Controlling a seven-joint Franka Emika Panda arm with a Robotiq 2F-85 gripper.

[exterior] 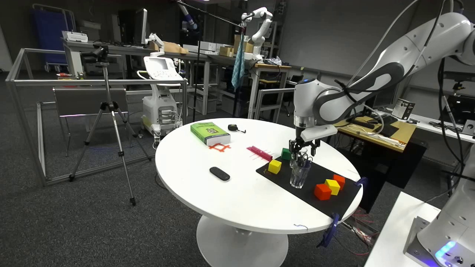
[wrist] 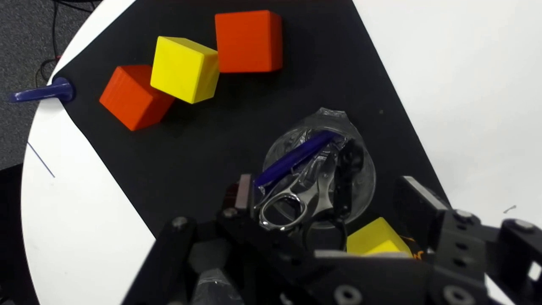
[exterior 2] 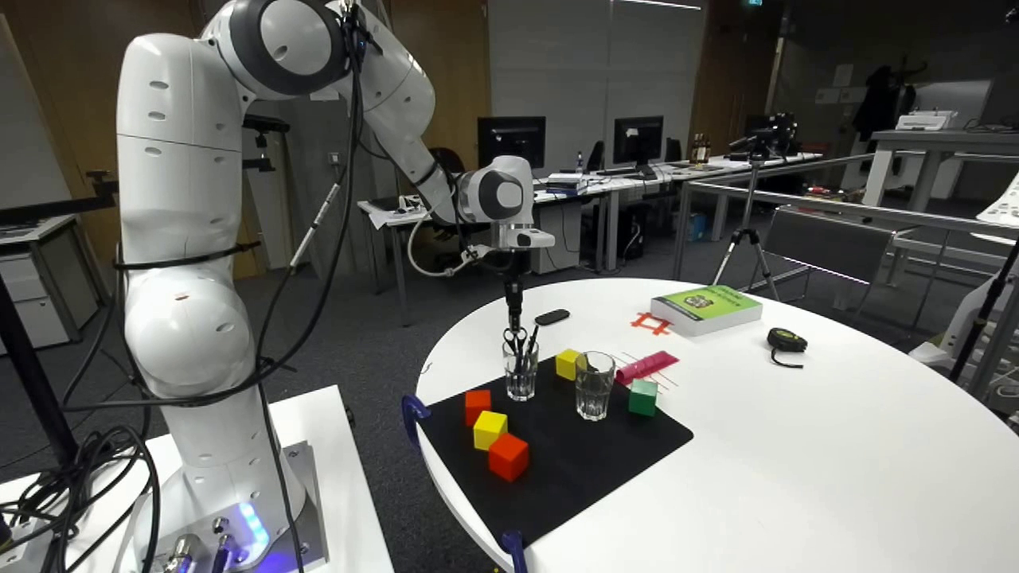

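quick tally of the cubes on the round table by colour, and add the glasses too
Red cubes: 2
Yellow cubes: 2
Green cube: 1
Glasses: 2
Total: 7
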